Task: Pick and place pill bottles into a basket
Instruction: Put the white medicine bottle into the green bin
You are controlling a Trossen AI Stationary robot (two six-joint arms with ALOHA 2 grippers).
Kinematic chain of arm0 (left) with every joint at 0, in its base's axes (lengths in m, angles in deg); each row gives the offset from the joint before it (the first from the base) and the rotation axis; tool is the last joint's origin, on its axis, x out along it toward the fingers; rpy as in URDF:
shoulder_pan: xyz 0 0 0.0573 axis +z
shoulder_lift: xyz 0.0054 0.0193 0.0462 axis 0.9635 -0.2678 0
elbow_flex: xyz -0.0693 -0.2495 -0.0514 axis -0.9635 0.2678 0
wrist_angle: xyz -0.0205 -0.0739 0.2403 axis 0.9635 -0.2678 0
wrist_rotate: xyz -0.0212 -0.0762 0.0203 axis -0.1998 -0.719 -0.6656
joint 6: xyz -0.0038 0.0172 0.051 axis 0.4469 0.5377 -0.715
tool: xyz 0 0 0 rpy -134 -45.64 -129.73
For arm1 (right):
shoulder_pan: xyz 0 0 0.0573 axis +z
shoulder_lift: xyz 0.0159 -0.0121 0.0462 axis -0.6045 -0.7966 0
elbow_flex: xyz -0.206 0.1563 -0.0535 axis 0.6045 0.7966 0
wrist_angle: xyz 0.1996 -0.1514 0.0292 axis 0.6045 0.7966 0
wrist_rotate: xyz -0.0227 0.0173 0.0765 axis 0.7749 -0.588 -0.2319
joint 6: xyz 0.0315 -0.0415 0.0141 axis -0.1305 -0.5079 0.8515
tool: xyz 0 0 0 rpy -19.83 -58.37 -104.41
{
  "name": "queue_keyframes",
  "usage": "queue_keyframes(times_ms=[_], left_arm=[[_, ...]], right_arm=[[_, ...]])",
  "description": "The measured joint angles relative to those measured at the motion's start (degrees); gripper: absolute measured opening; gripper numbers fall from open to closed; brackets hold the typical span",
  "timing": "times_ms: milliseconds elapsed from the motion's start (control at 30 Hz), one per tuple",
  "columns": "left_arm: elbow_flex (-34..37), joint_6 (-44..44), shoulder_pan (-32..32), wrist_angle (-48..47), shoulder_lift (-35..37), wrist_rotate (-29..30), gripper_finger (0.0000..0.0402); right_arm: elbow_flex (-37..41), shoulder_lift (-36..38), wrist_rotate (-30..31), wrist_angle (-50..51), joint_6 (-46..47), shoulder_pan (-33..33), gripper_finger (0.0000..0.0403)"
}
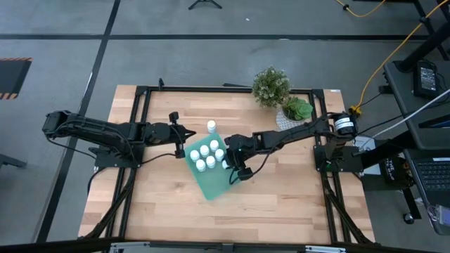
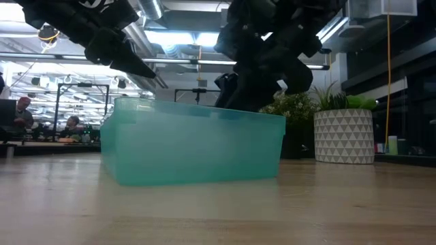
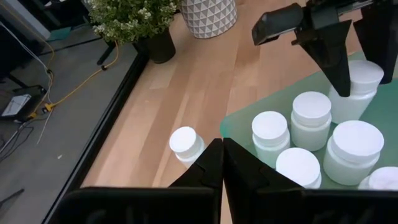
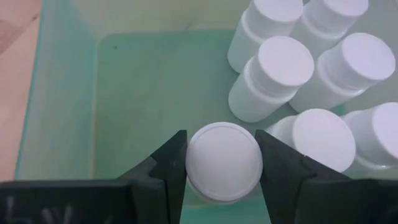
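One pill bottle (image 3: 186, 144) is standing alone on the wooden table (image 1: 281, 190) just beside the teal basket (image 4: 124, 81), while several others are clustering upright inside it. Over the basket, the right gripper (image 4: 222, 163) is clasping another white-capped bottle (image 4: 222, 160) between its fingers, close to that cluster. Releasing too near could be knocking neighbours over. The left gripper (image 3: 222, 163), fingers pressed together and empty, is hovering by the lone bottle and risks nudging it away unless it spreads first.
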Motion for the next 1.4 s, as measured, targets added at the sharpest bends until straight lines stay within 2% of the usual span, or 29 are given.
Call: queue_keyframes(times_ms=[767, 1400], left_arm=[[0.0, 0.0, 0.0, 0.0, 0.0, 0.0, 0.0004], [0.0, 0.0, 0.0, 0.0, 0.0, 0.0, 0.0007]], right_arm=[[0.0, -0.1, -1.8, 0.4, 1.2, -0.8, 0.0152], [0.0, -1.0, -2.1, 0.4, 1.1, -0.8, 0.0169]])
